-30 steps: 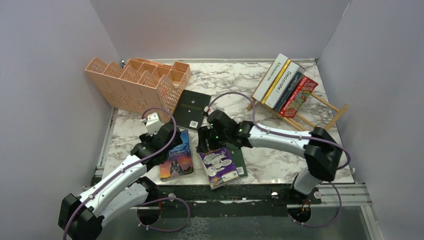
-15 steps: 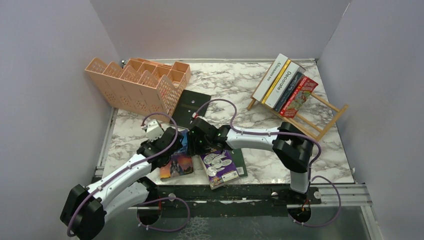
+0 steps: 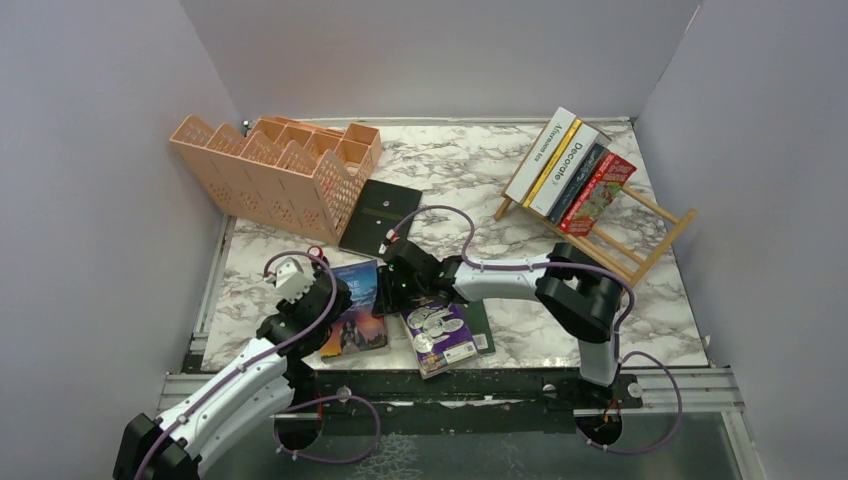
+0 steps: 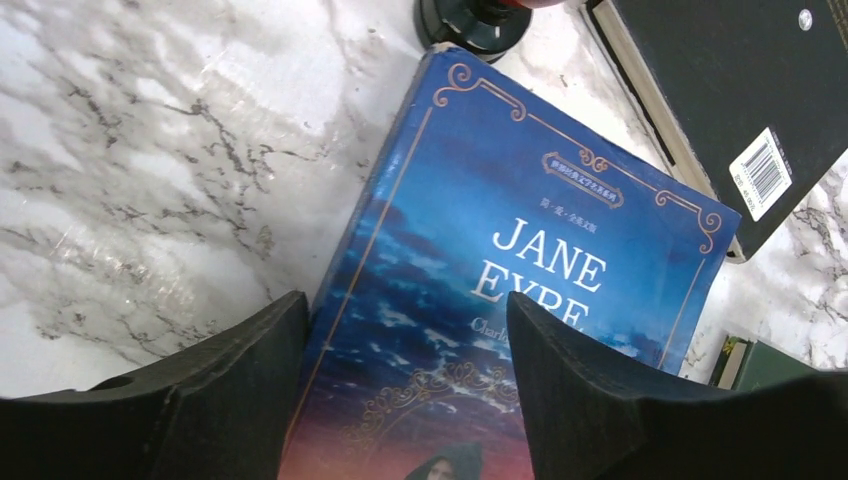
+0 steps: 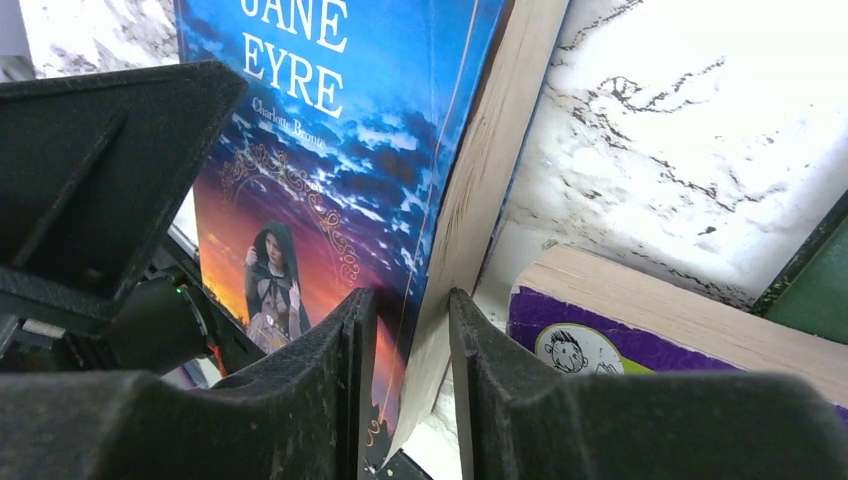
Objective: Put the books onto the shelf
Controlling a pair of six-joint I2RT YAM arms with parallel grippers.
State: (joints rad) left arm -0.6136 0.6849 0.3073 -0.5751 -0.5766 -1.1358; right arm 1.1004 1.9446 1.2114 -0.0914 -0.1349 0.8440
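Note:
The blue "Jane Eyre" book (image 3: 357,305) (image 4: 520,230) (image 5: 340,130) lies near the table's front. My right gripper (image 3: 392,288) (image 5: 410,300) is part open at its right page edge, which is tilted up off the marble. My left gripper (image 3: 320,302) (image 4: 405,310) hangs open over the book's left side, one finger past the spine and one over the cover. A purple cartoon book (image 3: 440,336) (image 5: 640,330) and a dark green book (image 3: 480,322) lie just right of it. A black book (image 3: 380,215) (image 4: 740,90) lies behind. The wooden shelf (image 3: 640,245) holds several books (image 3: 570,170).
A peach lattice organizer (image 3: 270,165) stands at the back left, close to the black book. Grey walls close in the table on three sides. The right arm's cable (image 3: 440,215) loops over the marble (image 3: 470,160) behind the blue book.
My right gripper moved left and narrowed onto the blue book's right edge. My left arm moved lower, and its jaws narrowed a little.

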